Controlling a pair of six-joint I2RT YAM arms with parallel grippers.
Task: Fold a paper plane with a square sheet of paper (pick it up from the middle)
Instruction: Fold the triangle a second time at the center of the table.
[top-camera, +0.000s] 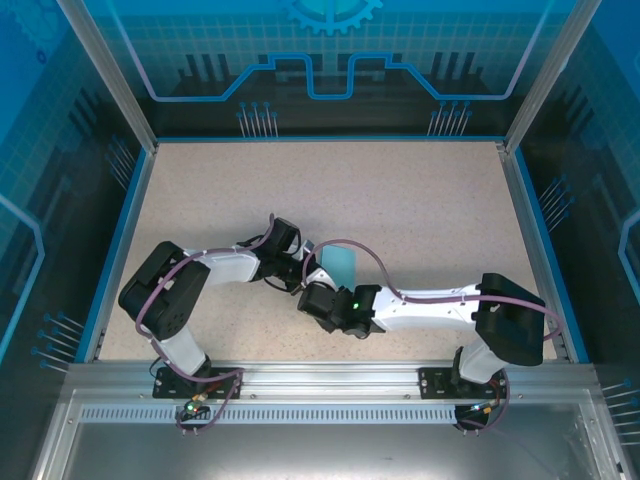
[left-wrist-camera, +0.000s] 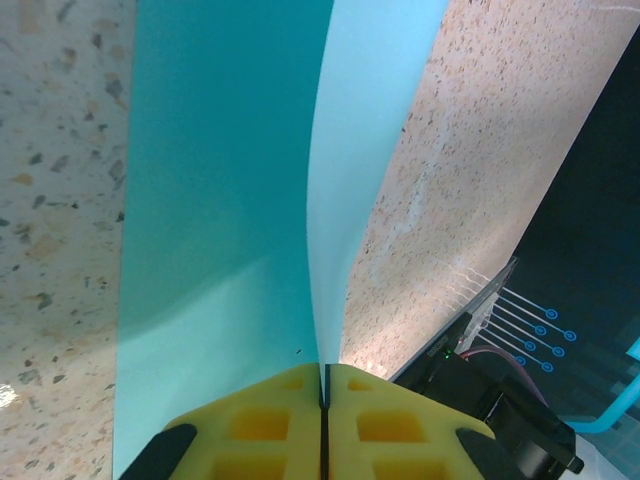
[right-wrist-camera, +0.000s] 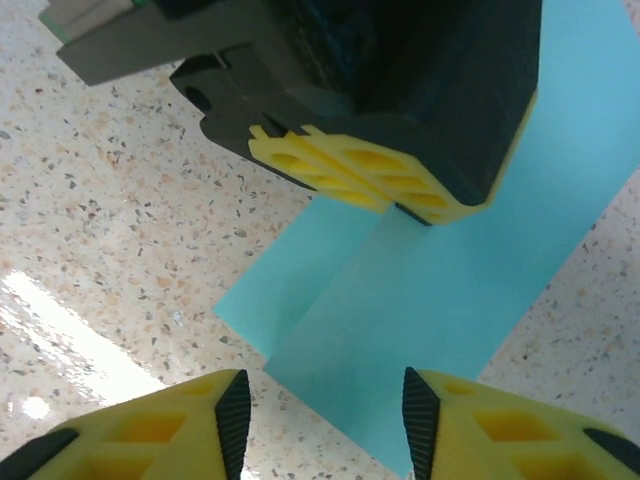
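On the table (top-camera: 430, 200), left gripper (left-wrist-camera: 323, 380) clamps the paper (left-wrist-camera: 220, 180) at its raised fold; right gripper (right-wrist-camera: 320, 410) faces it, jaws apart, empty.

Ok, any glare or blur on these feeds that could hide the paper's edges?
Right wrist: a white glare streak on the table beside the square sheet of paper, its edges crisp; the right gripper is slightly soft in the foreground. Left wrist: the sheet's raised half looks pale, washed out near the left gripper. Top external: even light, no glare.

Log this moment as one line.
left gripper: shut on paper sheet, fold raised | right gripper: open, aimed at sheet | sheet partly flat on table
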